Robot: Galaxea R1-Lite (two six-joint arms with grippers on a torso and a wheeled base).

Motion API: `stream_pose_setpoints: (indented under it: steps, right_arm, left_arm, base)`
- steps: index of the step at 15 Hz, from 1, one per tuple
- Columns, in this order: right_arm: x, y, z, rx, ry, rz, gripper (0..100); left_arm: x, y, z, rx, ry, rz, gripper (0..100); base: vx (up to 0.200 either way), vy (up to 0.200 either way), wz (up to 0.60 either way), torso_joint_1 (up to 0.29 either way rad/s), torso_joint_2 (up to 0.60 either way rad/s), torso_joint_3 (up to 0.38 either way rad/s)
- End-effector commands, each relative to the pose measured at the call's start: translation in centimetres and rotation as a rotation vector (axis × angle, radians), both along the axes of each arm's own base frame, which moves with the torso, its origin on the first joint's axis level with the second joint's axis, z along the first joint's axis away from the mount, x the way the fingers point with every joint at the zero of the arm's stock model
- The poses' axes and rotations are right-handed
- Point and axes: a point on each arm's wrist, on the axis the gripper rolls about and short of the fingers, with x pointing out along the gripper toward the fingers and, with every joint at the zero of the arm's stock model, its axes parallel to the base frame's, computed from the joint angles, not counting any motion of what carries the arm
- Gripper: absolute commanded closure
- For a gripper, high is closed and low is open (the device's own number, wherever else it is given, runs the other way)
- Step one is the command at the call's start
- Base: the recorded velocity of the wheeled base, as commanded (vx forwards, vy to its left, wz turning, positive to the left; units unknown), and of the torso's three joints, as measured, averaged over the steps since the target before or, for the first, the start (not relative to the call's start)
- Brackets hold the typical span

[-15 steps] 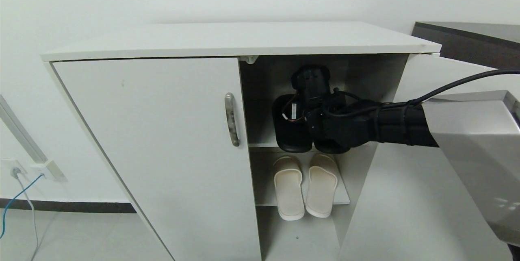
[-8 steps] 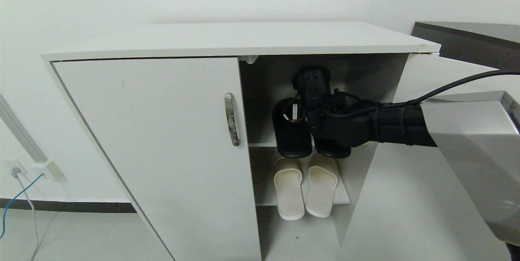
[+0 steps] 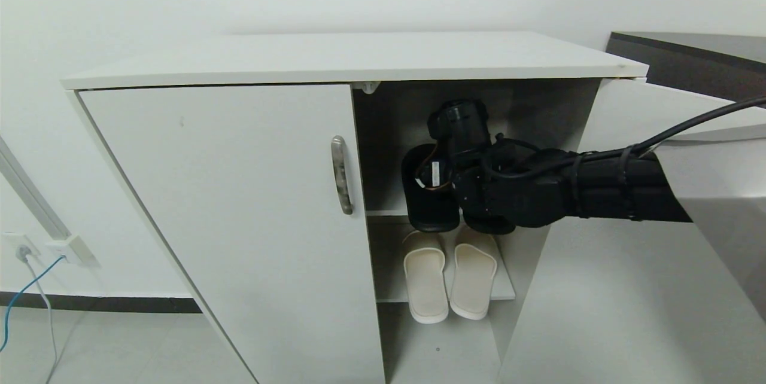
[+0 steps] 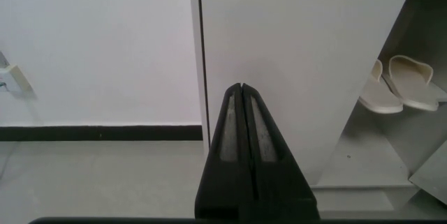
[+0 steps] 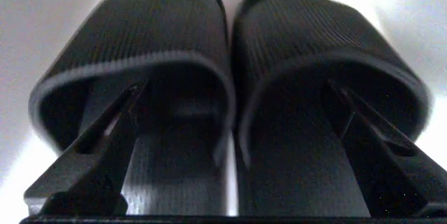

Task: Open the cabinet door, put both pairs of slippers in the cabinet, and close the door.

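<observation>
The white cabinet (image 3: pixel 347 58) has its left door (image 3: pixel 227 222) closed and its right door (image 3: pixel 598 300) swung open. A pair of black slippers (image 3: pixel 428 204) lies on the upper shelf (image 3: pixel 383 213), heels over its front edge. My right arm (image 3: pixel 538 192) reaches in to them. My right gripper (image 5: pixel 232 88) is open, with one finger under the strap of each black slipper (image 5: pixel 167 56). A pair of white slippers (image 3: pixel 449 279) rests on the lower shelf (image 3: pixel 505 294). My left gripper (image 4: pixel 241 91) is shut on nothing, low in front of the closed door; the white slippers (image 4: pixel 401 84) lie off to its side.
A metal handle (image 3: pixel 341 174) runs down the closed door's edge. A wall socket with cables (image 3: pixel 24 249) sits low to the left of the cabinet. A dark surface (image 3: pixel 688 55) stands behind the cabinet on the right. Grey floor lies in front.
The black slippers have come slightly lower and nearer the shelf's front edge than a second ago. My right forearm has shifted a little with them. The white slippers have stayed put.
</observation>
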Motion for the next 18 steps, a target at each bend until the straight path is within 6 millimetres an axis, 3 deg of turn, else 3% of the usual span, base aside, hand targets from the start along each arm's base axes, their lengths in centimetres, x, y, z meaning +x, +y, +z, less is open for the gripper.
stream_pose_setpoints:
  steps: [1,7,11,15,16,18]
  right_arm:
    - [-2.7,-0.4,1.7,0.007,-0.011,0.023,0]
    - [-9.1,-1.7,2.3,0.018,-0.025,0.116,0]
    - [-13.6,-3.1,1.7,0.059,-0.034,0.331,0]
    - [-15.3,-5.1,-1.4,0.055,-0.122,0.496,0]
    - [-15.5,-5.4,-1.7,0.046,-0.152,0.508,100]
    - [-15.9,-6.0,-1.5,0.058,-0.188,0.512,100]
  left_arm:
    - [0.0,0.0,0.0,0.001,0.001,0.001,100]
    - [0.0,0.0,0.0,0.001,0.001,-0.001,100]
    - [0.0,0.0,0.0,0.001,0.001,-0.003,100]
    - [0.0,0.0,0.0,0.003,0.001,-0.007,100]
    - [0.0,0.0,0.0,0.003,0.001,-0.007,100]
    - [0.0,0.0,0.0,0.003,0.001,-0.007,100]
  base:
    - [0.0,0.0,0.0,0.0,0.0,0.0]
    - [0.0,0.0,0.0,0.0,0.0,0.0]
    - [0.0,0.0,0.0,0.0,0.0,0.0]
    - [0.0,0.0,0.0,0.0,0.0,0.0]
    - [0.0,0.0,0.0,0.0,0.0,0.0]
    - [0.0,0.0,0.0,0.0,0.0,0.0]
